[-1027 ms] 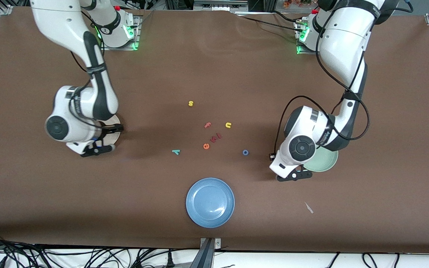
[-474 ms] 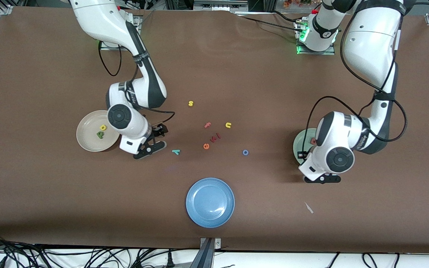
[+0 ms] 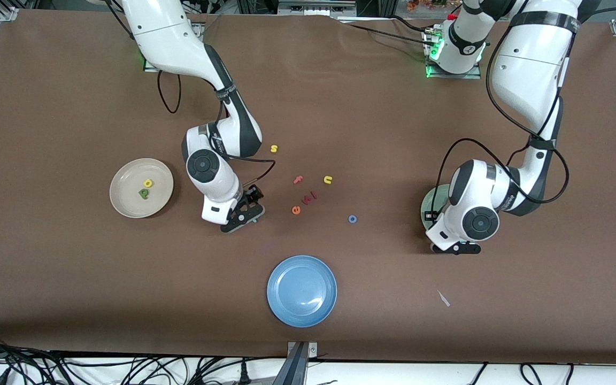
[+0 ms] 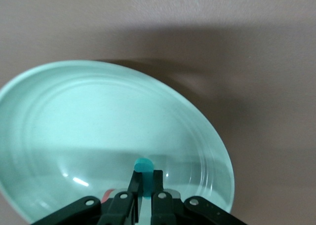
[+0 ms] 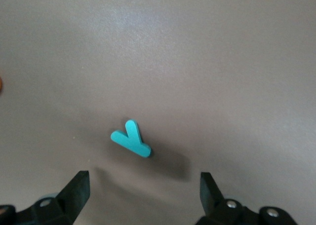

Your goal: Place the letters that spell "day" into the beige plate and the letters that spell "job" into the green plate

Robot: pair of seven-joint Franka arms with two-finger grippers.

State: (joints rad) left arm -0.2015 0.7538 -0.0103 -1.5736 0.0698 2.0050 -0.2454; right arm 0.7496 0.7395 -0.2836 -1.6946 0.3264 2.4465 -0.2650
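Note:
My left gripper [image 4: 144, 179] is shut on the teal "j" [image 4: 143, 164] and hangs low over the green plate [image 4: 98, 116]. The red "b" [image 4: 107, 193] peeks out beside its fingers in that plate. In the front view the left gripper [image 3: 456, 248] covers most of the green plate [image 3: 426, 206]. My right gripper [image 5: 144, 190] is open just above the table, the teal "y" [image 5: 131, 139] lying flat a little ahead of its fingertips. The right gripper [image 3: 241, 213] hides the "y" in the front view. The beige plate [image 3: 126, 202] holds the yellow "a" [image 3: 148, 183] and green "d" [image 3: 144, 193]. The blue "o" [image 3: 352, 218] lies on the table.
A blue plate [image 3: 301, 290] sits near the front edge. Loose letters lie mid-table: yellow "s" [image 3: 274, 148], pink "f" [image 3: 298, 179], yellow "u" [image 3: 328, 180], orange "e" [image 3: 296, 210] and small red letters [image 3: 311, 197]. A paper scrap [image 3: 443, 298] lies toward the left arm's end.
The right gripper has travelled from the beige plate to over the teal "y", uncovering the "a" and "d" in that plate. The left gripper has shifted over the green plate, still shut on the "j".

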